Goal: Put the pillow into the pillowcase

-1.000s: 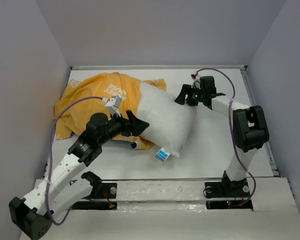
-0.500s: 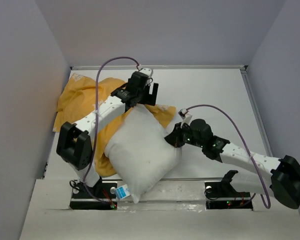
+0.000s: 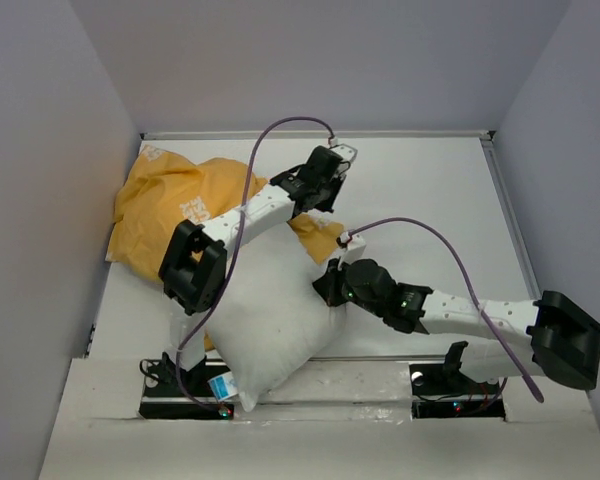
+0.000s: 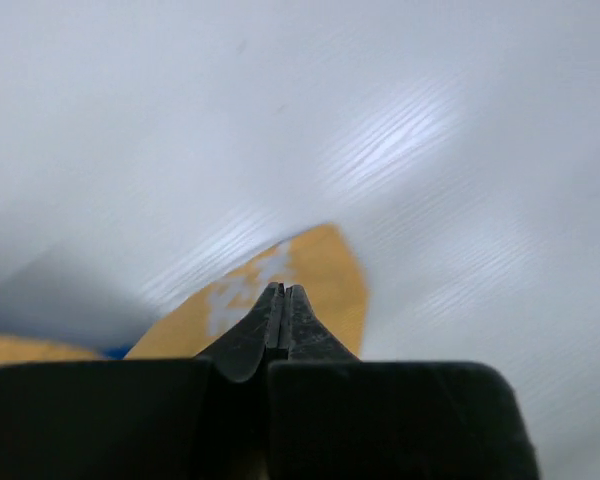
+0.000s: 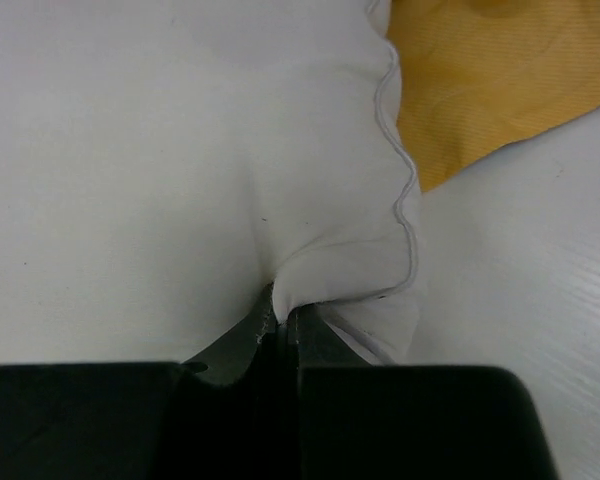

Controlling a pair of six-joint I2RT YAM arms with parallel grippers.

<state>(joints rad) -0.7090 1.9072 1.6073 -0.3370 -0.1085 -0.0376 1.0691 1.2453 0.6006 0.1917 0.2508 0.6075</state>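
Observation:
The plump white pillow (image 3: 265,325) lies tilted at the near middle, its blue-and-white tag (image 3: 218,385) at the front edge. The orange-yellow pillowcase (image 3: 170,205) is bunched at the far left, with one corner (image 3: 318,235) poking out beyond the pillow. My right gripper (image 3: 328,285) is shut on a pucker of the pillow's right edge (image 5: 330,270). My left gripper (image 3: 315,200) is shut just above that orange corner (image 4: 325,280), and no fabric shows between its fingertips (image 4: 295,300).
Grey walls close in the white table (image 3: 450,190) on the left, far and right sides. The raised front ledge (image 3: 310,385) carries both arm bases. Purple cables loop above each arm. The left arm's elbow (image 3: 192,268) rises over the pillow's left side.
The left arm swung from the middle to the far middle and its gripper shut. The right gripper came onto the pillow's right edge and shut. The pillow slid toward the front.

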